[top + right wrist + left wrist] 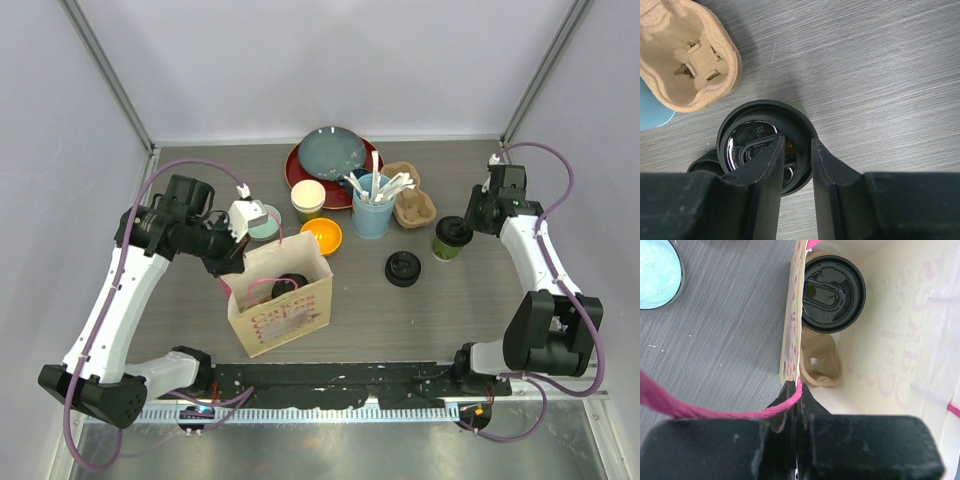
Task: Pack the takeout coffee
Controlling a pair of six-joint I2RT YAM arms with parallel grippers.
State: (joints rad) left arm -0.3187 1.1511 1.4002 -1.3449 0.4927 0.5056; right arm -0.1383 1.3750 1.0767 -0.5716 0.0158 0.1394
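Coffee: one lidded cup is sitting inside the paper bag at near left; the second cup is standing on the surface at right, just right of the loose lids.
Left end effector: clamping shut on the bag's left rim.
Right end effector: hovering over the second cup's lid, fingers narrowly apart, apparently gripping nothing.
Risk, lid: fingers pinching only the lid could pop it off or tip the cup.
Risk, bag: a tugging left arm is likely creasing the bag's mouth shut.
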